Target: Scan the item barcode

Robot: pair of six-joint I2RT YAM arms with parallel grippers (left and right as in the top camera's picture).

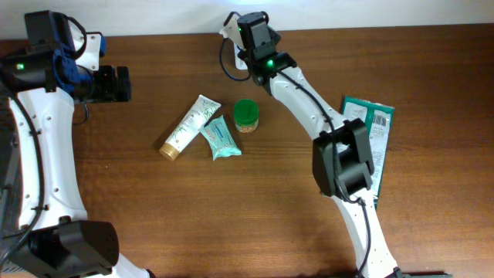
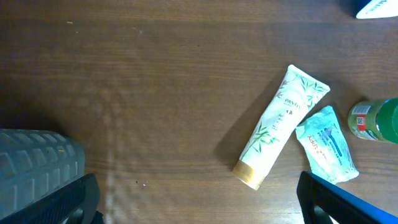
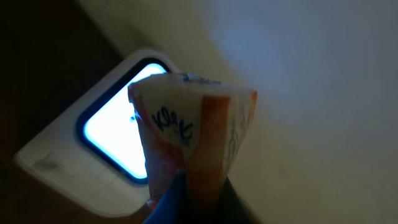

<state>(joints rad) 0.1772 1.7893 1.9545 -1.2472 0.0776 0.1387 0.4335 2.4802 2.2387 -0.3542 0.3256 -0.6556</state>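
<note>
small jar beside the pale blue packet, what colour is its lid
Green; the small round jar's lid shows best in the overhead view.

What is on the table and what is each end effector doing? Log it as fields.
left end effector: open, empty, at the table's left side, apart from the items
right end effector: shut on orange-and-white pack
scanner: white, window lit, directly behind the held pack
table centre: white tube, teal pouch beside it, green-lidded jar
table right: green packet, partly hidden by the right arm
barcode: visible on the green packet in the overhead view
</note>
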